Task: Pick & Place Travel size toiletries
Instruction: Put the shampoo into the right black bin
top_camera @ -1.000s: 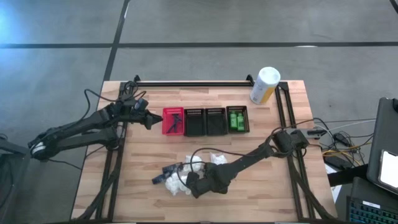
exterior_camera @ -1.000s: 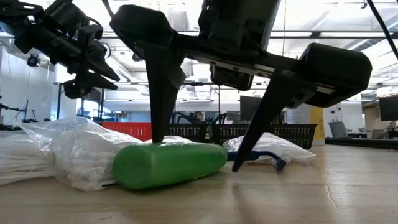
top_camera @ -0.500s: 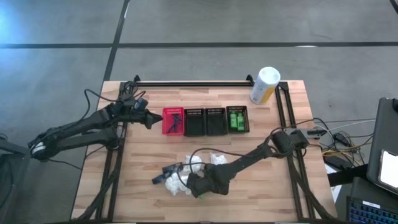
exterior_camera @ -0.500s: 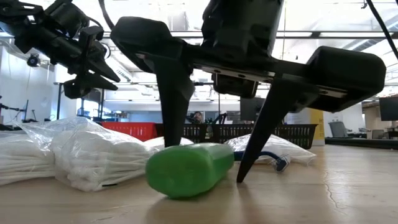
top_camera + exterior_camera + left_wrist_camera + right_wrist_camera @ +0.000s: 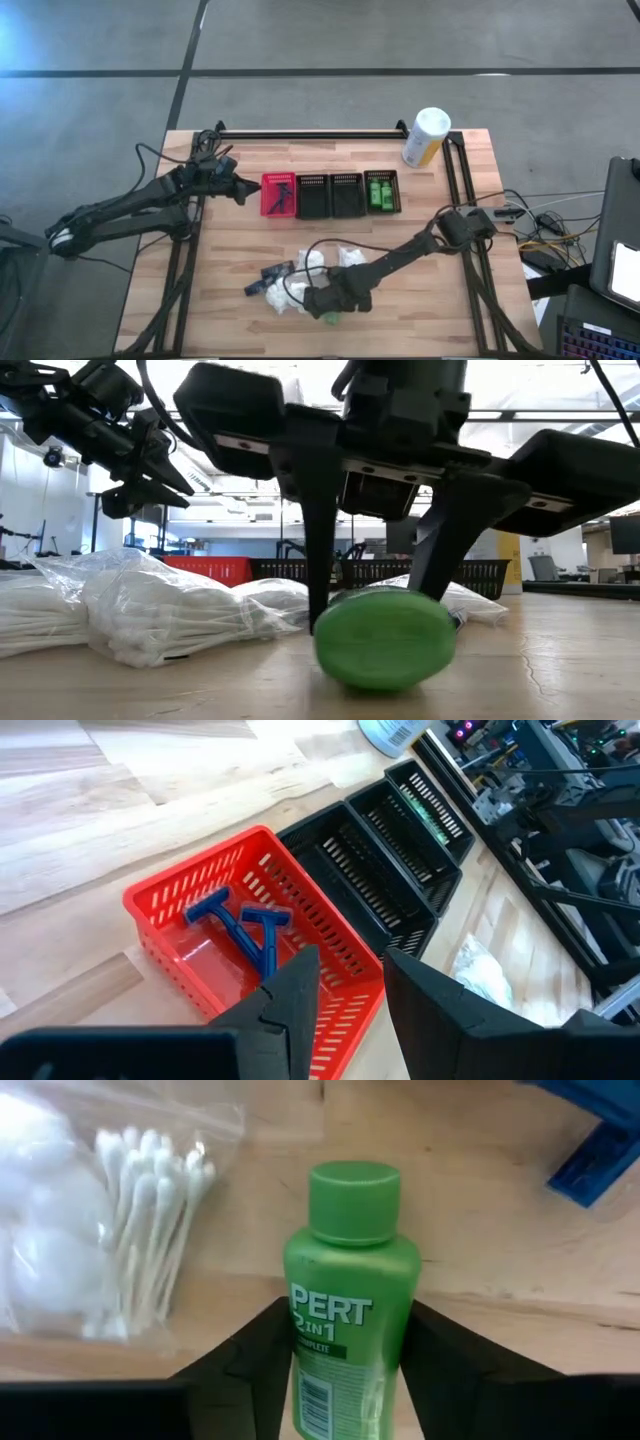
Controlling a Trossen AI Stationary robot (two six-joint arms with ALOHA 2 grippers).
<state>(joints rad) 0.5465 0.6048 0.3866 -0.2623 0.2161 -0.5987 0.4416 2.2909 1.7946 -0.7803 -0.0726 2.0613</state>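
Observation:
A green travel bottle (image 5: 350, 1300) lies on the table near the near edge, end-on in the low view (image 5: 385, 638), between a bag of cotton swabs (image 5: 150, 1210) and a blue razor (image 5: 600, 1150). My right gripper (image 5: 328, 308) is shut on the bottle. My left gripper (image 5: 350, 960) hovers, open, over the red basket (image 5: 279, 194), in which two blue razors (image 5: 245, 925) lie. More green bottles (image 5: 381, 192) sit in the rightmost black basket. My right gripper pinches the green bottle's body (image 5: 400, 1330) below the cap, one finger (image 5: 255, 1355) on each long side. The fingers come from above, slanting down, and run along the bottle. The bottle lies flat with its underside (image 5: 385, 680) on the table.
Clear bags of white cotton swabs and balls (image 5: 150, 610) lie heaped at the bottle's left. Two black baskets (image 5: 330, 195) stand between the red and the green-filled one. A white-and-yellow canister (image 5: 425, 137) stands at the far right. Bare wood shows at the near right.
The green bottle has turned about on the table, from lying broadside to the low camera to pointing end-on at it, and has slid to the right. My right gripper has turned with it and shifted slightly toward the near edge.

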